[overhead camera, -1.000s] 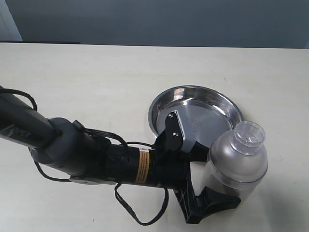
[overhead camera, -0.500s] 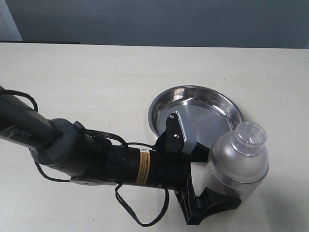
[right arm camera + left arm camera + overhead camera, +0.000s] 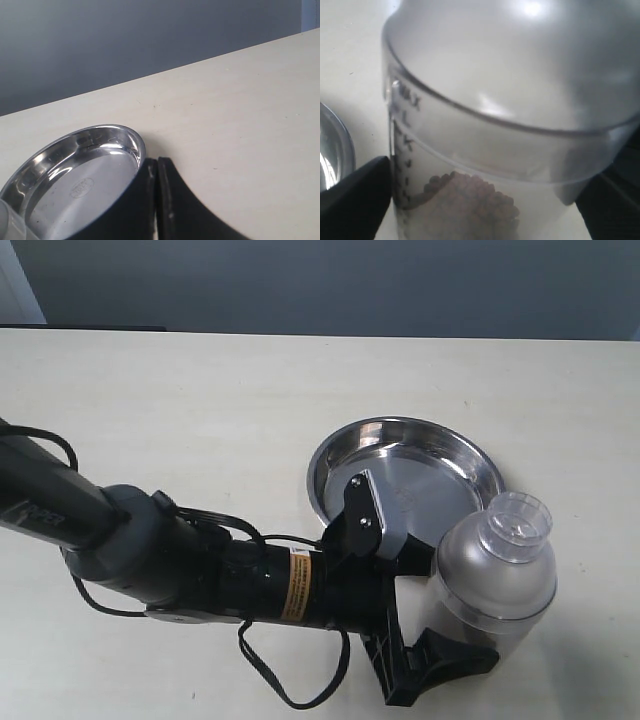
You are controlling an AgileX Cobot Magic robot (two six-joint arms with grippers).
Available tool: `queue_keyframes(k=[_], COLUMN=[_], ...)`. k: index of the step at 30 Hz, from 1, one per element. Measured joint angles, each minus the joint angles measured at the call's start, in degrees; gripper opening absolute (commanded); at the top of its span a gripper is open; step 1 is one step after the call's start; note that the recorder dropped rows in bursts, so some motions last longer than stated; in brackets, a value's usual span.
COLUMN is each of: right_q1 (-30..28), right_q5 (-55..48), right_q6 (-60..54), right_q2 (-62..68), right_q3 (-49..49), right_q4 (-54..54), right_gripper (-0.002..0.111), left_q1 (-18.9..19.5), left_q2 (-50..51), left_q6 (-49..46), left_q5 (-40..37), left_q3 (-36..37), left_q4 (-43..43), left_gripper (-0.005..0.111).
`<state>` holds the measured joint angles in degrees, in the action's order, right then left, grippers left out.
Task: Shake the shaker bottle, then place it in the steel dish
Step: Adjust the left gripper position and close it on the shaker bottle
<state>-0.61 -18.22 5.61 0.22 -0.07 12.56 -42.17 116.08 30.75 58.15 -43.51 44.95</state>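
Note:
The shaker bottle [image 3: 495,575] is upright at the near right of the steel dish [image 3: 420,465], and its clear cap [image 3: 517,523] overlaps the dish's rim in the exterior view. My left gripper [image 3: 440,608] is shut on the bottle's lower body, one black finger on each side. In the left wrist view the bottle [image 3: 510,100] fills the frame, with reddish-brown bits [image 3: 470,197] heaped at its bottom between the fingers [image 3: 355,197]. I cannot tell whether the bottle rests on the table. My right gripper [image 3: 157,170] is shut on nothing, beside the dish [image 3: 80,175].
The left arm [image 3: 170,560] and its cable loop lie across the near left of the cream table [image 3: 200,410]. A dark wall runs behind the table's far edge. The right arm does not show in the exterior view.

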Motion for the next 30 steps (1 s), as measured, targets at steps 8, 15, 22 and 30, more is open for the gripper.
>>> queue_keyframes(k=[8,15,22,30], right_q1=[0.0,0.0,0.0,0.0], right_q5=[0.0,0.0,0.0,0.0], right_q6=[0.0,0.0,0.0,0.0], right_q2=[0.0,0.0,0.0,0.0], right_q3=[0.0,0.0,0.0,0.0], right_q4=[0.0,0.0,0.0,0.0], right_gripper=[-0.001,-0.001,-0.001,-0.001], left_q1=[0.0,0.0,0.0,0.0], left_q2=[-1.02,-3.04,-5.59,-8.25], left_q6=[-0.1,-1.35,-3.77,-7.42], left_q5=[-2.29,-3.18,-5.7,-7.62], left_q3=[0.23,3.13,6.44,9.31], left_q4=[0.25,-0.67,-5.32,-10.15], left_gripper=[0.0,0.0,0.0,0.0])
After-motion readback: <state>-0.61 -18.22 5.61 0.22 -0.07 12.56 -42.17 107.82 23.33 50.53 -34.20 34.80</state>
